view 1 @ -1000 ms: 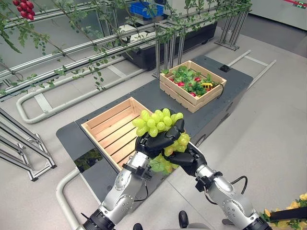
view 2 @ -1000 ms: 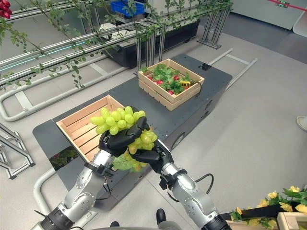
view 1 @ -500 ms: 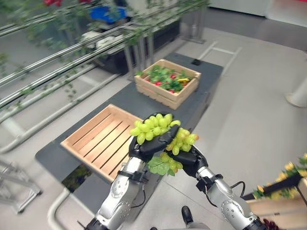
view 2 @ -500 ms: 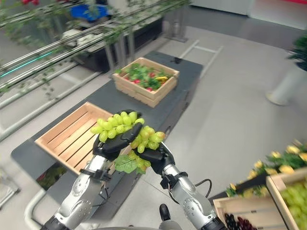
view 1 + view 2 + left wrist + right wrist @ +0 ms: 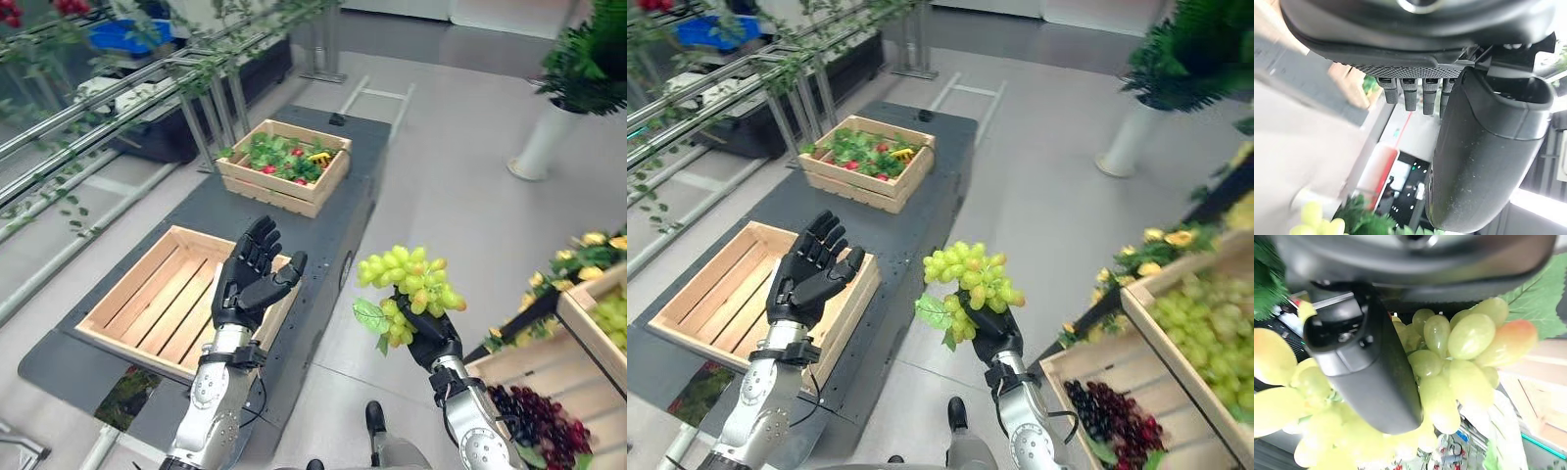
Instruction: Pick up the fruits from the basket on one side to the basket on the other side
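Item: green grapes [image 5: 409,281], clutched in right hand [image 5: 431,338]. Left hand [image 5: 250,279] spread, empty. Step: carrying. Next: swing toward crates [image 5: 1136,382] at 4 o'clock, lower, release.

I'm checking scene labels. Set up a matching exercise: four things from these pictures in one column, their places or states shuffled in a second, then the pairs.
1. green grapes
2. left hand
3. slatted wooden crate
4. far wooden crate

A. open, holding nothing
B. empty, on the dark platform
C. filled with leafy greens and red bits
D. held up by the right hand

Pairs: 1-D, 2-A, 3-B, 4-C
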Controlling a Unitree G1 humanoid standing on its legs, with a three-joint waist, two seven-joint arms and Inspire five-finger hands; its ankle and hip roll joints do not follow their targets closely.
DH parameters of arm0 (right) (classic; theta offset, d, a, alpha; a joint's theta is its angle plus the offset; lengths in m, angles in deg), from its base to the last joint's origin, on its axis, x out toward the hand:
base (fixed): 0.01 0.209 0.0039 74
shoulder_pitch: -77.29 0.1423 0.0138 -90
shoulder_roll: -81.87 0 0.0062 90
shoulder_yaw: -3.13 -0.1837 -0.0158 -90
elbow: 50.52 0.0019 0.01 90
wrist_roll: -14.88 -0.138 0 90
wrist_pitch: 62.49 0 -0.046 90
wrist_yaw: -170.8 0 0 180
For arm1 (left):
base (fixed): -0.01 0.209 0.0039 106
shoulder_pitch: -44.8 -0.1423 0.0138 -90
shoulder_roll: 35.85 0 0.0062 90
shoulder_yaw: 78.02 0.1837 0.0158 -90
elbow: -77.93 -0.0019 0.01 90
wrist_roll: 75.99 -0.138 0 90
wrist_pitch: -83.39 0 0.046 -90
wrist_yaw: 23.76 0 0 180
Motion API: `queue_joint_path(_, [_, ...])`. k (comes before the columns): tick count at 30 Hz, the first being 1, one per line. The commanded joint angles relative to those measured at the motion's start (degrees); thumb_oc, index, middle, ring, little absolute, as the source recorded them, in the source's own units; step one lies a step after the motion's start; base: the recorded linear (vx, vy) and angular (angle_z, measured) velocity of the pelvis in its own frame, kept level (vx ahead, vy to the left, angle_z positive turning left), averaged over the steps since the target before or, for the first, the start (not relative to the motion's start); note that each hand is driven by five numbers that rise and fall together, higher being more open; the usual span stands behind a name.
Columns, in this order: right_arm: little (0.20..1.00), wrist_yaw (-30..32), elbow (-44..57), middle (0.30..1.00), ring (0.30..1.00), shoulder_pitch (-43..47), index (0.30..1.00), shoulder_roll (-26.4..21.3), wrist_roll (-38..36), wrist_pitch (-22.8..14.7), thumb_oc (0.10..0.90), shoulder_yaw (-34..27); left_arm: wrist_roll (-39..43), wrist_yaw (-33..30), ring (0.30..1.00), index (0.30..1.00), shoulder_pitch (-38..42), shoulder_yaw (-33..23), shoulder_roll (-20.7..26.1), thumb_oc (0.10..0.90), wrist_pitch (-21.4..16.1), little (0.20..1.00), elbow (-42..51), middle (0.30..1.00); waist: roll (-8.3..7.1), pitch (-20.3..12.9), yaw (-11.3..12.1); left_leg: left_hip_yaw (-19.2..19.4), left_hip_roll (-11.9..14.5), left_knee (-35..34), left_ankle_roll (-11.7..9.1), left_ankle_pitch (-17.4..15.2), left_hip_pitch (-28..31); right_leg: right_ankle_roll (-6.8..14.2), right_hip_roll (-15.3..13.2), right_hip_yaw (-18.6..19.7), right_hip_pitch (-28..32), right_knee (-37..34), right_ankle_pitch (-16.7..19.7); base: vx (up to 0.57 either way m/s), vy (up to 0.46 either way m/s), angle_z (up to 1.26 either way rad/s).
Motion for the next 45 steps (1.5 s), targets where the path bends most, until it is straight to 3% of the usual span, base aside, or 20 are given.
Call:
queue_joint_path(1, [0.300, -4.04, 7.08, 0.300, 0.300, 6.86, 0.300, 3.20, -0.08, -7.37, 0.400, 0.45, -1.17, -0.73, 0.900, 0.900, 6.10, -1.70, 1.31, 0.800, -4.37, 0.900, 6.67, 0.900, -1.50, -3.14, 2.18, -4.39, -4.93, -4.18, 0.66, 3.86, -2.12, 1.46, -3.24, -2.52, 7.43, -4.48, 2.82, -0.04, -0.041, -0.63])
queue_joint_path(3, [0.300, -4.55, 6.93, 0.300, 0.300, 7.93, 0.300, 3.62, 2.56, -6.91, 0.400, 2.20, -1.86, -1.51, 0.900, 0.900, 6.67, -1.55, 0.77, 0.800, -3.94, 0.900, 6.63, 0.900, -2.14, -4.24, 4.17, -2.00, -4.07, -4.18, 0.10, 4.08, -2.80, 1.63, -4.75, -7.59, 11.38, -5.00, 0.58, -0.04, -0.084, -0.73])
queue_joint_path(7, [0.300, -7.26, 7.39, 0.300, 0.300, 9.12, 0.300, 3.48, 4.26, -5.06, 0.400, 4.39, -2.33, -2.74, 0.900, 0.900, 7.35, -0.65, -0.18, 0.800, -3.51, 0.900, 6.21, 0.900, -3.53, -5.88, 6.15, 0.54, -3.43, -4.18, -1.06, 4.56, -3.79, 1.95, -5.64, -12.06, 17.28, -12.06, -1.16, -0.05, -0.169, -0.77])
queue_joint_path(13, [0.300, -11.55, 9.31, 0.300, 0.300, 9.81, 0.300, 0.81, 5.33, -2.56, 0.400, 4.84, 2.80, 0.29, 0.900, 0.900, 7.48, 1.15, -1.79, 0.800, -3.99, 0.900, 4.62, 0.900, -4.43, -6.62, 4.35, 0.79, -2.45, -4.18, -2.64, 4.67, -3.74, 1.24, -2.69, -8.04, 15.86, -18.91, 0.71, -0.07, -0.202, -0.81])
queue_joint_path(19, [0.300, -15.64, 11.19, 0.300, 0.300, 11.44, 0.300, -1.73, 2.39, 1.26, 0.400, 2.99, 3.49, 2.60, 0.900, 0.900, 7.91, 2.17, -3.21, 0.800, -4.03, 0.900, 4.24, 0.900, -5.03, -6.78, 3.00, -1.58, -1.47, -4.18, -3.67, 5.12, -3.98, -0.48, -0.35, -5.92, 14.34, -19.09, 0.65, -0.10, -0.188, -0.18])
queue_joint_path(21, [0.300, -17.31, 12.69, 0.300, 0.300, 12.75, 0.300, -3.12, 2.30, 3.07, 0.400, 2.45, 3.59, 1.26, 0.900, 0.900, 7.77, 2.73, -2.84, 0.800, -4.26, 0.900, 5.06, 0.900, -5.61, -6.34, 3.32, -6.37, -2.08, -2.41, -3.61, 4.66, -4.53, -1.41, 0.62, -3.01, 14.04, -19.09, 0.85, -0.09, -0.107, -0.11])
queue_joint_path(22, [0.300, -19.18, 13.00, 0.300, 0.300, 14.44, 0.300, -4.24, 1.70, 4.89, 0.400, 2.34, 2.17, -0.22, 0.900, 0.900, 7.24, 2.22, -2.61, 0.800, -5.08, 0.900, 5.05, 0.900, -5.89, -6.15, 3.87, -11.58, -2.63, -1.42, -3.42, 4.61, -4.84, -1.91, 1.13, -0.29, 14.08, -19.09, 1.13, -0.05, -0.037, -0.30])
queue_joint_path(23, [0.300, -19.99, 13.50, 0.300, 0.300, 15.25, 0.300, -4.55, 1.78, 5.91, 0.400, 2.19, 1.84, -0.84, 0.900, 0.900, 6.76, 1.76, -2.43, 0.800, -5.23, 0.900, 5.34, 0.900, -5.97, -6.26, 4.20, -14.32, -2.69, -1.56, -3.40, 4.86, -4.87, -2.07, 1.38, 1.00, 14.03, -19.09, 1.19, -0.05, -0.018, -0.68])
queue_joint_path(25, [0.300, -21.93, 15.32, 0.300, 0.300, 16.83, 0.300, -5.86, 0.73, 6.94, 0.400, 1.35, 2.94, -0.38, 0.900, 0.900, 5.79, 0.09, -1.97, 0.800, -4.39, 0.900, 5.47, 0.900, -5.65, -6.60, 4.65, -16.94, -1.90, -3.54, -3.64, 5.96, -4.15, -2.35, 1.85, 2.79, 14.32, -19.09, 0.82, -0.05, 0.039, -1.00])
queue_joint_path(29, [0.300, -21.37, 18.97, 0.300, 0.300, 19.20, 0.300, -7.42, -0.47, 5.45, 0.400, -0.37, 4.31, 1.53, 0.900, 0.900, 8.30, 1.42, -1.59, 0.800, -2.74, 0.900, 3.25, 0.900, -4.96, -7.05, 3.35, -14.89, -0.21, -4.18, -4.72, 6.39, -4.22, -1.85, 1.09, 1.55, 14.31, -19.09, 0.81, -0.06, 0.086, -0.81])
queue_joint_path(38, [0.300, -17.68, 23.18, 0.300, 0.300, 26.55, 0.300, -6.75, -8.52, 3.33, 0.400, -3.59, 5.67, 0.36, 0.900, 0.900, 11.57, 1.78, -1.43, 0.800, 0.58, 0.900, 2.89, 0.900, -4.63, -7.87, 2.60, -13.79, -0.27, -4.18, -4.52, 4.60, -2.83, -1.11, 0.22, 1.38, 14.89, -19.09, 0.21, -0.02, 0.075, -0.06])
queue_joint_path(42, [0.300, -12.93, 23.01, 0.300, 0.300, 28.59, 0.300, -5.68, -7.24, 1.13, 0.400, -5.54, 6.21, 0.32, 0.900, 0.900, 11.70, 1.72, -1.89, 0.800, 1.25, 0.900, 2.54, 0.900, -4.50, -8.23, 2.62, -13.46, -0.21, -4.18, -4.32, 4.13, -2.48, -1.11, 0.20, 1.63, 15.07, -19.09, 0.06, 0.00, 0.033, -0.02])
queue_joint_path(45, [0.300, -7.82, 22.21, 0.300, 0.300, 29.76, 0.300, -5.86, -2.10, -0.45, 0.400, -7.30, 6.33, 0.26, 0.900, 0.900, 11.78, 1.81, -1.89, 0.800, 1.53, 0.900, 2.31, 0.900, -4.49, -8.30, 2.48, -12.99, -0.05, -4.18, -4.27, 3.74, -2.18, -1.06, 0.15, 1.80, 15.19, -19.09, -0.06, 0.00, 0.000, 0.00])
